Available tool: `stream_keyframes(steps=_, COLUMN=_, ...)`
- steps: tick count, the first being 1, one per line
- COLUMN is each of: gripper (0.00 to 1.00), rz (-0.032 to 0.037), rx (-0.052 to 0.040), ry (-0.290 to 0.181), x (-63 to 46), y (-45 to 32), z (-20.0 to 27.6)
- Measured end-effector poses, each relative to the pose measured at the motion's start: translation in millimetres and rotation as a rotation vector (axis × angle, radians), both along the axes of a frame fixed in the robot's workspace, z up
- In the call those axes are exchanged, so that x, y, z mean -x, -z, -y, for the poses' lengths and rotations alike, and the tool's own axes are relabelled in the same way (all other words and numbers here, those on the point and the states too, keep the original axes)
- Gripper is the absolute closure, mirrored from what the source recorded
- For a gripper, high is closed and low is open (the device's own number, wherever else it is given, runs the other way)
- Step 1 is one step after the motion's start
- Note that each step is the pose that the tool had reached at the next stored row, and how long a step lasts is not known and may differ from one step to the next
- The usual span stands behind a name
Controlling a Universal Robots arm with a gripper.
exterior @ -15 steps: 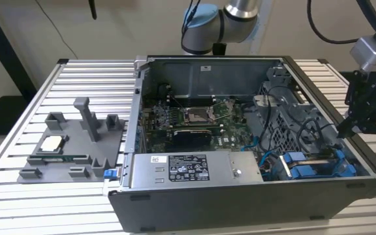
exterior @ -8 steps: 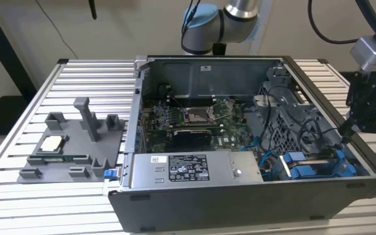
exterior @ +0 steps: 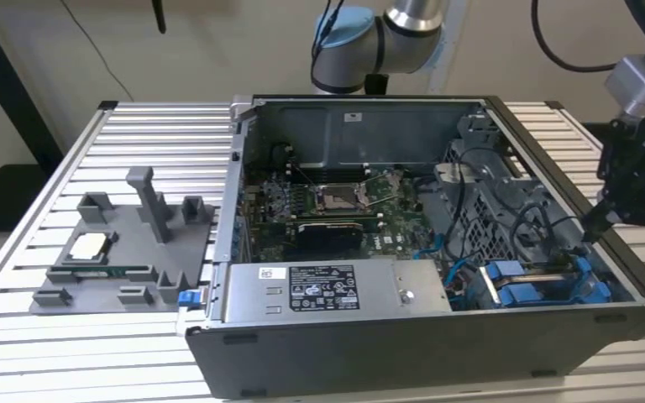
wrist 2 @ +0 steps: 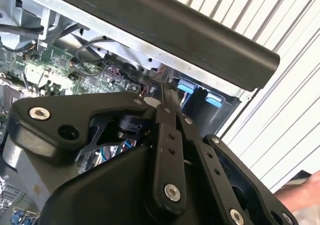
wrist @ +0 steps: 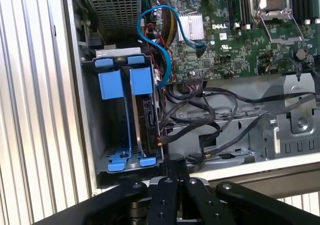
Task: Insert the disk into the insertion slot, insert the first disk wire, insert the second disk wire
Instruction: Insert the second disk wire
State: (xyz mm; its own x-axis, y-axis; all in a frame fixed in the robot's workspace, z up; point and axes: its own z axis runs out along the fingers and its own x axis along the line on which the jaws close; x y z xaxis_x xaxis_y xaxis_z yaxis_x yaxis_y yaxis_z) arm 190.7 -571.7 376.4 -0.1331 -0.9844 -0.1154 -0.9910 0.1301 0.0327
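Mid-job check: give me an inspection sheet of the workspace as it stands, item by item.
Surface: slatted metal table, bearing the open computer case.
Job's things: disk stands edge-on in the insertion slot.
Clutter: grey fixture tray with a chip, at the exterior view's left.
Grippers: hand, fingers together, over the slot's corner of the case; any pinched wire cannot be told.
Cables: blue cable loops inside the case; black wires run beside the slot.
Surroundings: arm's base behind the case.
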Motion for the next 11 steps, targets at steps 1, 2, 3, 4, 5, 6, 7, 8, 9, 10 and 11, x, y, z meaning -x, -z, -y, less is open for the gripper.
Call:
stream_keyframes(steps=1, gripper=0.88, rz=0.0000, rx=0.0048, ry=0.001, x=-0.4, y=0.2, z=0.1)
stream_keyframes(steps=2, gripper=0.88, rz=-0.0003, rx=0.0076, ry=0.003, x=-1.5, y=0.7, z=0.1)
stream_keyframes(steps=3, gripper=0.82, rz=-0.0006, rx=0.0094, ry=0.004, x=-2.8, y=0.9, z=0.1)
stream_keyframes(steps=4, gripper=0.82, rz=-0.0007, rx=0.0100, ry=0.006, x=-3.5, y=1.5, z=0.2)
stream_keyframes(steps=5, gripper=0.82, rz=-0.0008, rx=0.0099, ry=0.008, x=-3.9, y=3.0, z=0.4)
stream_keyframes(steps=6, gripper=0.82, rz=-0.0008, rx=0.0098, ry=0.011, x=-4.0, y=4.9, z=0.6)
stream_keyframes(steps=7, gripper=0.82, rz=-0.0009, rx=0.0099, ry=0.015, x=-4.1, y=6.6, z=1.0)
stream_keyframes(steps=8, gripper=0.82, rz=-0.0009, rx=0.0100, ry=0.018, x=-4.2, y=8.3, z=1.4)
stream_keyframes(steps=9, gripper=0.82, rz=-0.0013, rx=0.0093, ry=0.022, x=-4.3, y=9.5, z=1.7)
stream_keyframes(steps=10, gripper=0.82, rz=-0.0020, rx=0.0054, ry=0.025, x=-4.3, y=9.6, z=1.9)
stream_keyframes(steps=11, gripper=0.82, rz=-0.0042, rx=0.0011, ry=0.026, x=-4.3, y=9.7, z=2.3)
